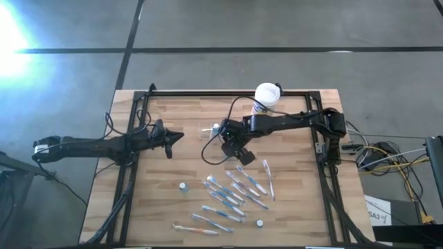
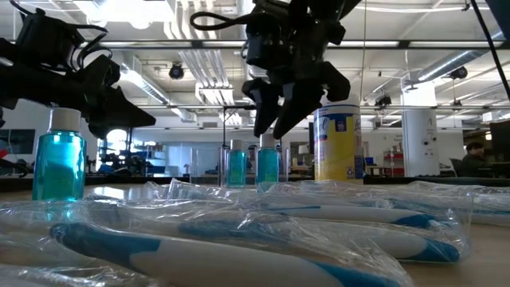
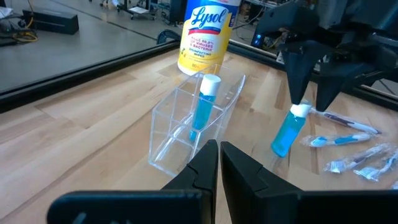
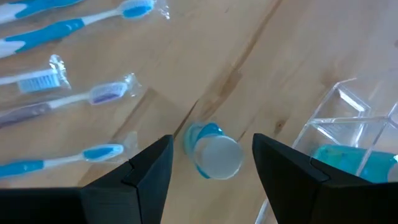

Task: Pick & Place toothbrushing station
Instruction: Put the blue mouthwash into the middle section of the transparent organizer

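We find the right gripper (image 1: 229, 147) near the middle of the wooden table (image 1: 173, 111), pointing down with its fingers spread wide. Between those fingers, and just below them, stands a small blue mouthwash bottle (image 4: 210, 152) with a white cap; in the left wrist view the fingertips sit level with the cap, but we cannot tell whether either one touches it, and nothing is clamped.

The toothbrushing station (image 3: 198, 119), a clear plastic compartmented holder, rests on the table just beside that bottle, towards the table's far edge. We note one blue mouthwash bottle (image 3: 203, 107) already leaning inside it.

The white Lysol canister (image 1: 266, 97) with a yellow label stands at the far edge, behind the holder.

The left gripper (image 1: 176, 137) waits above the left half of the table, its fingers pressed together and holding nothing, pointed towards the holder.

Wrapped toothbrushes (image 1: 232, 197) lie scattered over the near half of the table. Another mouthwash bottle (image 1: 183, 187) stands left of them, and a further one (image 1: 259, 223) near the front edge.
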Robot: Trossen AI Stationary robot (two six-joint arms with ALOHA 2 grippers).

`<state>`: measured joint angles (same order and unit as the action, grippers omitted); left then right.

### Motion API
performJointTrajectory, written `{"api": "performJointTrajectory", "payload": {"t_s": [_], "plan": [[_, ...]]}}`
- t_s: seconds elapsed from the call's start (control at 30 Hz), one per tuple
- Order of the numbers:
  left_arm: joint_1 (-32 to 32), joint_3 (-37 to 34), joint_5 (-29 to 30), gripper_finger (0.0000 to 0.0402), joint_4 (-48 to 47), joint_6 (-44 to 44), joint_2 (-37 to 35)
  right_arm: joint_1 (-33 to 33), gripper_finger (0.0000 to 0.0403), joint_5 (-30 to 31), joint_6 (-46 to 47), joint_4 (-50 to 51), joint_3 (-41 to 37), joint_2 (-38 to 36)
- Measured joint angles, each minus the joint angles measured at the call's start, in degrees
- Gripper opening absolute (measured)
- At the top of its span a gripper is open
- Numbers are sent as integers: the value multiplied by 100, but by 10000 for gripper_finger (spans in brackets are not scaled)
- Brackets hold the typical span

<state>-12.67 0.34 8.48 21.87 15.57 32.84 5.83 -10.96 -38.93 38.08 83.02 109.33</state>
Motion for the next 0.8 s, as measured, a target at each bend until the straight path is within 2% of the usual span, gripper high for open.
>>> {"api": "performJointTrajectory", "payload": {"t_s": [0.4,0.8], "plan": [[1,0,19,23,-2,5,0,12,219,-416,56,31,13,355],[1,0,23,23,-2,-4,0,64,183,-432,-25,12,26,214]]}}
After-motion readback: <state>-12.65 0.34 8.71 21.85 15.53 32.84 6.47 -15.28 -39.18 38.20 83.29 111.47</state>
